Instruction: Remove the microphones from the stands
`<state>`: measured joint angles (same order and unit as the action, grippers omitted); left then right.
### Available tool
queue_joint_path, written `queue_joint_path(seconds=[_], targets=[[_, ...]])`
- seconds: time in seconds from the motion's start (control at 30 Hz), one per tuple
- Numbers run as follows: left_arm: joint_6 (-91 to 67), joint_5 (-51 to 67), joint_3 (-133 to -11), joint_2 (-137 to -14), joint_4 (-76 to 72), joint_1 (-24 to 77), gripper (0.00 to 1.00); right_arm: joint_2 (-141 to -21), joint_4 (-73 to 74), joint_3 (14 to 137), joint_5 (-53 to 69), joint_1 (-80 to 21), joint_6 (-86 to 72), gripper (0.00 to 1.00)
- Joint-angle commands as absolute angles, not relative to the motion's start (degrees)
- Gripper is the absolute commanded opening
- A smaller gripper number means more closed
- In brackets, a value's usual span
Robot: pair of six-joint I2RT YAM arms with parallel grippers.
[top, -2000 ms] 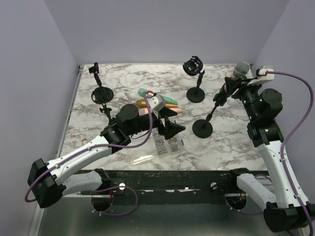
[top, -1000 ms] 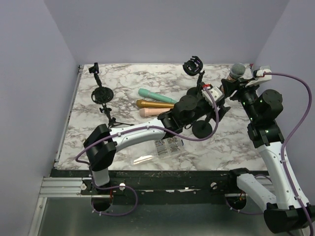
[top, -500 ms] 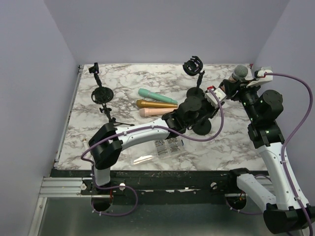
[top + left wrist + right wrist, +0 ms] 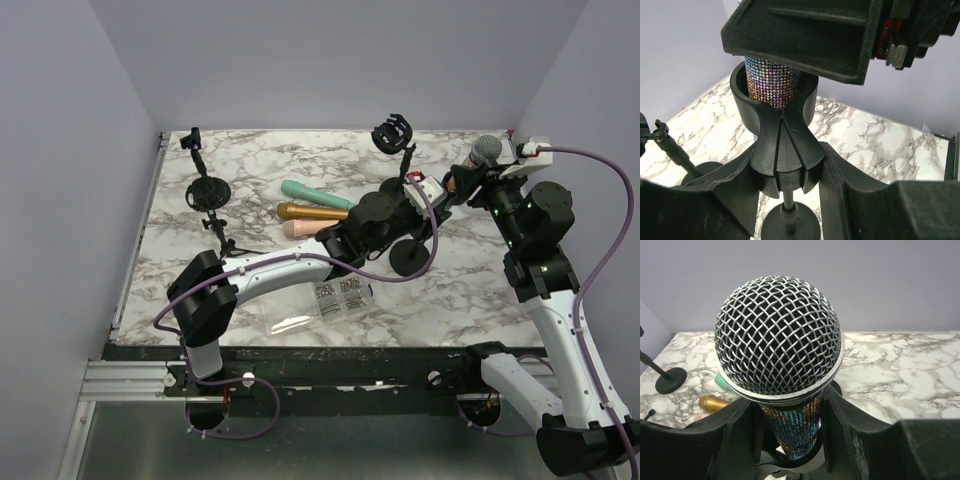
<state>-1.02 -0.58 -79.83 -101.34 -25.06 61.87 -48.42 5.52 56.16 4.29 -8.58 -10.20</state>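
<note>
The microphone point(image 4: 486, 150) has a silver mesh head point(image 4: 777, 335) and a glittery body point(image 4: 771, 82). It sits upright in the black clip point(image 4: 785, 135) of a stand with a round base point(image 4: 410, 260) at the right of the table. My right gripper point(image 4: 790, 440) is shut on the glittery body just below the head, and shows from above as the right gripper point(image 4: 478, 175). My left gripper point(image 4: 787, 172) is shut on the lower part of the clip, one finger on each side. From above, the left gripper point(image 4: 445, 192) sits just left of the microphone.
Teal point(image 4: 315, 194), gold point(image 4: 315, 212) and pink point(image 4: 305, 229) microphones lie mid-table. An empty clip stand point(image 4: 392, 135) is behind my left arm. Another stand point(image 4: 207, 190) and a small tripod point(image 4: 215, 225) are at the left. A clear box point(image 4: 342, 296) lies near the front.
My left arm has swung from mid-table across to the stand, and its jaws have closed round the clip. The right gripper has kept its hold on the microphone, almost still.
</note>
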Motion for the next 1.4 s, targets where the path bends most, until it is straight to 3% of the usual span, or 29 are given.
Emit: queue_joint_path(seconds=[0.0,0.5,0.87,1.17,1.37], targets=[[-5.68,6.66,-78.19,-100.17,-23.66,61.24,0.0,-49.73,7.69,60.28,5.06,-8.88,-12.43,0.04],[-8.01,9.04,-78.84,-101.56,-21.73,60.37,0.0,-55.38,10.46,74.4,6.76,-8.91,-13.88,0.03],[-8.1,11.79,-78.97,-101.96,-19.82,60.38,0.0,-55.98,3.66,74.5,25.36,-8.96,-8.27,0.01],[-8.04,13.57,-78.0,-101.72,-20.23,60.39,0.0,-50.77,0.54,66.14,19.75,-8.96,-6.36,0.01],[-9.3,13.97,-76.78,-102.27,-21.43,60.38,0.0,-52.77,-2.1,72.94,18.78,-8.91,-9.55,0.01]])
